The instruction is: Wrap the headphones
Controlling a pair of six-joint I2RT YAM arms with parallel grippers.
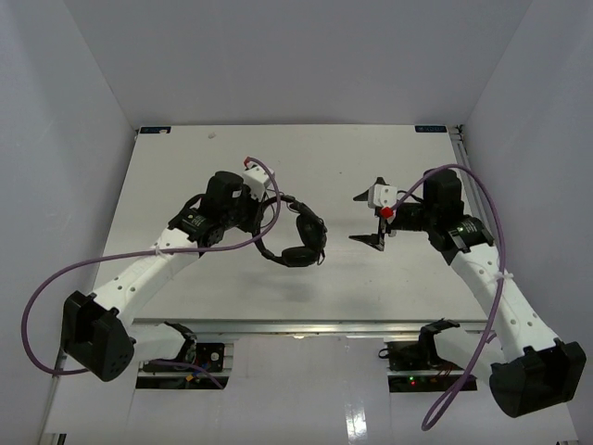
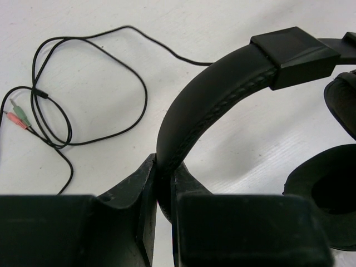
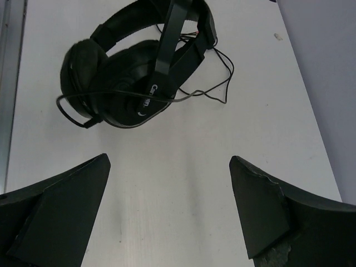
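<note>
Headphones (image 1: 298, 239) are near the middle of the white tabletop (image 1: 185, 167). We see the left gripper (image 2: 165, 189) with jaws clamped on the padded headband (image 2: 222, 83). The right gripper (image 3: 169, 206) is apart from them, jaws spread wide and empty. The thin cable (image 2: 111, 83) loops on the tabletop, ending in green and pink plugs (image 2: 18, 117).

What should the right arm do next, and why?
Probably reach the right gripper toward the loose cable and pinch it. The left gripper is shut on the headband, so the headphones are held. The right gripper is open and empty, and the cable lies unwound in loops on the table.
</note>
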